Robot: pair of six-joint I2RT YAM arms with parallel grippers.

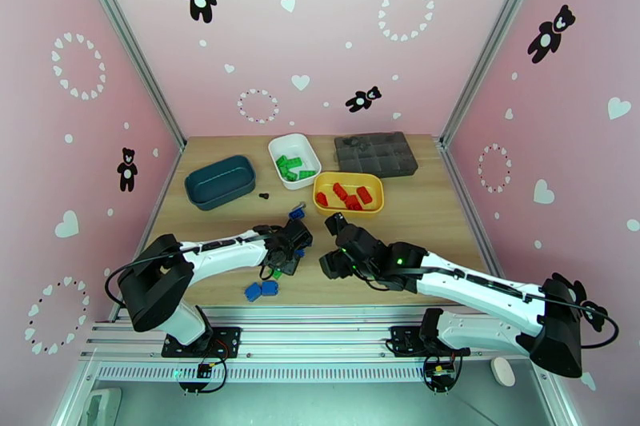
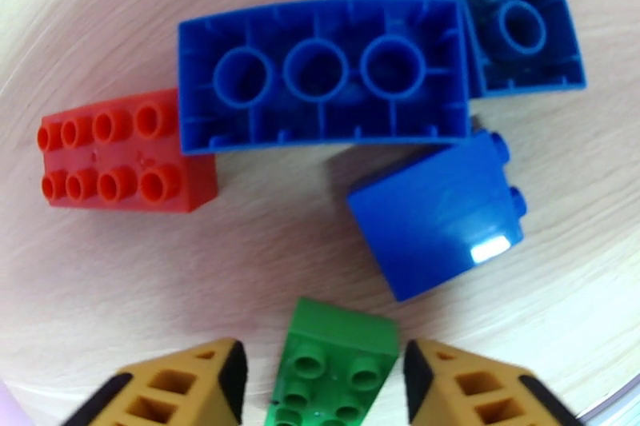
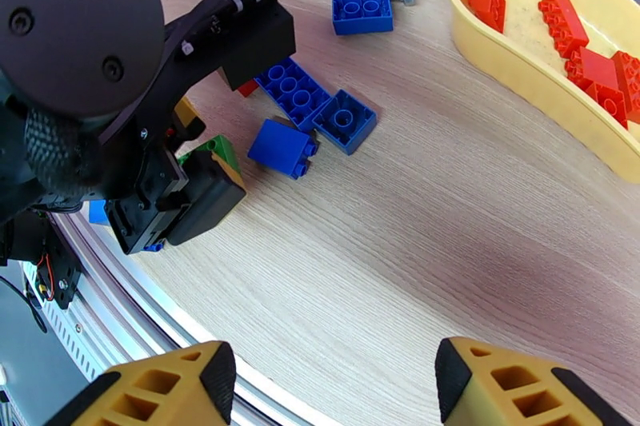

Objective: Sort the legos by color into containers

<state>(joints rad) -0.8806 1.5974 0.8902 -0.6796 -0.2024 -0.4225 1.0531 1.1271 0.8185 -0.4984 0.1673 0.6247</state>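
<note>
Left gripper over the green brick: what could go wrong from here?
1. The green brick sits skewed between the left gripper's open fingers. Closing may twist it or squeeze it out.
2. A blue brick on its side lies just ahead. A nudge could scatter the cluster.
3. In the top view the right gripper hangs close to the left gripper. A lift toward the white tray might clip it.
</note>
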